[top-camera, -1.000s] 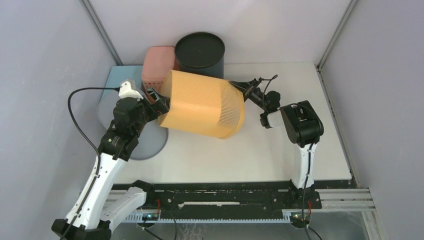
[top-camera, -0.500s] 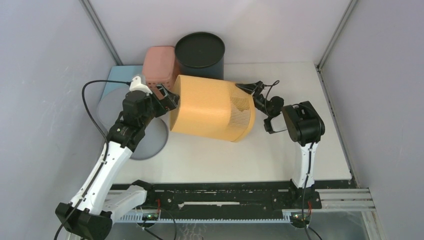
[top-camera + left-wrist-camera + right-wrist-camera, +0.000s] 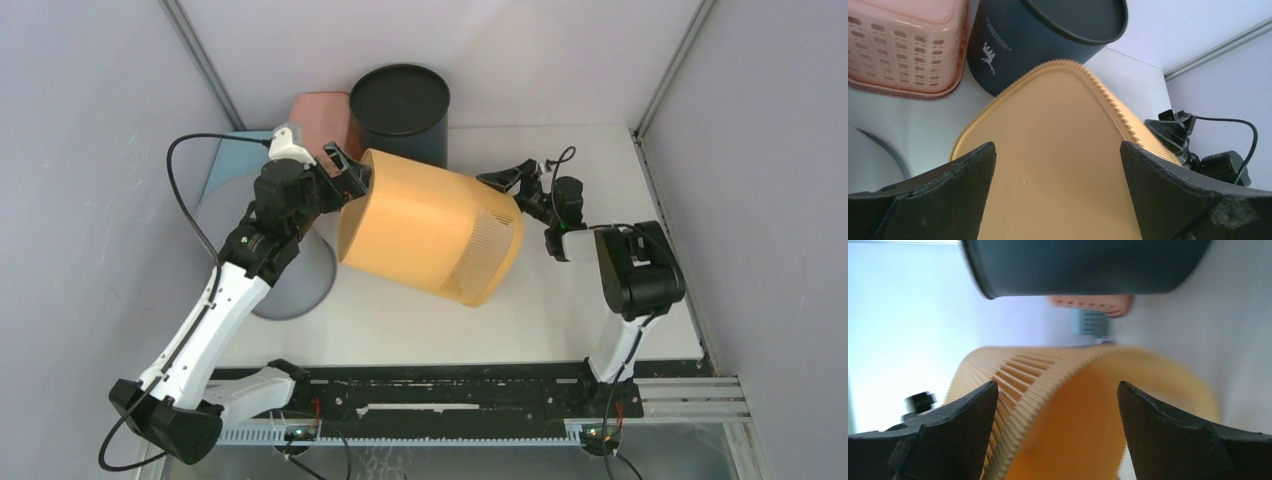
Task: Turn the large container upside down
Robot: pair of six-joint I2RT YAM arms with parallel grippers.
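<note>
As left claw and right claw gape wide, ribbed orange container lies sideways.

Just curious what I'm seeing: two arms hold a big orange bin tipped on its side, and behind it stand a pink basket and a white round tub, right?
The round tub is black, not white; the top external view shows it. The rest holds: the orange bin is tipped on its side, the pink basket behind it.

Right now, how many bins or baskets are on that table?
3. The orange bin is tipped on its side mid-table. The black bin stands upright at the back. The pink basket sits just left of the black bin. Smaller ones could be hidden behind the orange bin.
</note>
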